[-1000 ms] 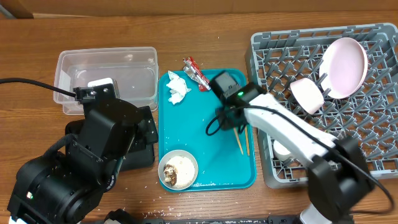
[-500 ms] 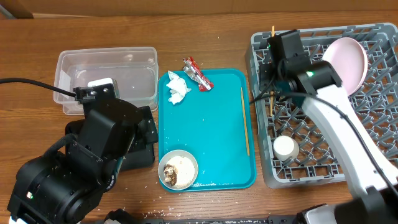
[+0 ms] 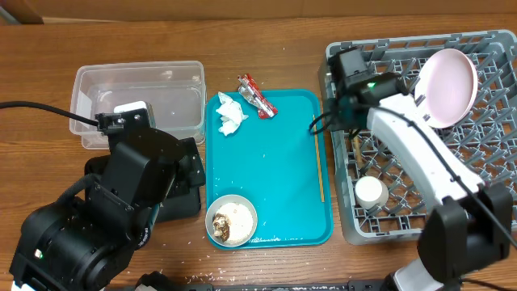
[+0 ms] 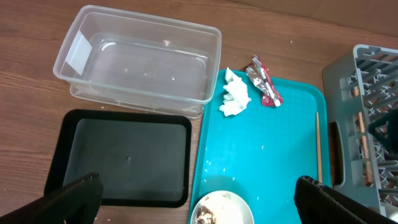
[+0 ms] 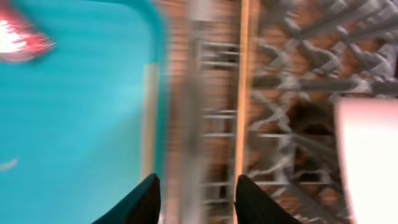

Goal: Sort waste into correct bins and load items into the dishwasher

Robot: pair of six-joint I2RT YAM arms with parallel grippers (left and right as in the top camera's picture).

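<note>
The rack (image 3: 485, 206) fills the right of the table, with the teal tray (image 3: 275, 178) just beside it. The black tray (image 4: 124, 155) sits at the left under the left claw (image 4: 196, 186), which hangs idle with its fingers wide apart. The plate (image 3: 447, 85) stands in the rack's far corner. The right claw (image 5: 198, 186) hangs over the rack's left wall, fingers spread with nothing between them, as far as the smeared wrist view lets me judge. One chopstick (image 3: 355, 149) lies among the pegs by that wall. The second chopstick (image 3: 321, 166) lies lengthwise on the teal tray, just beside its right rim, and looks to be the step in hand. To do it well, come down over its middle with the fingers set across it; the rim crowds the outer finger, so nudge the stick inward first, then pinch firmly, lift level and lay it beside its mate
</note>
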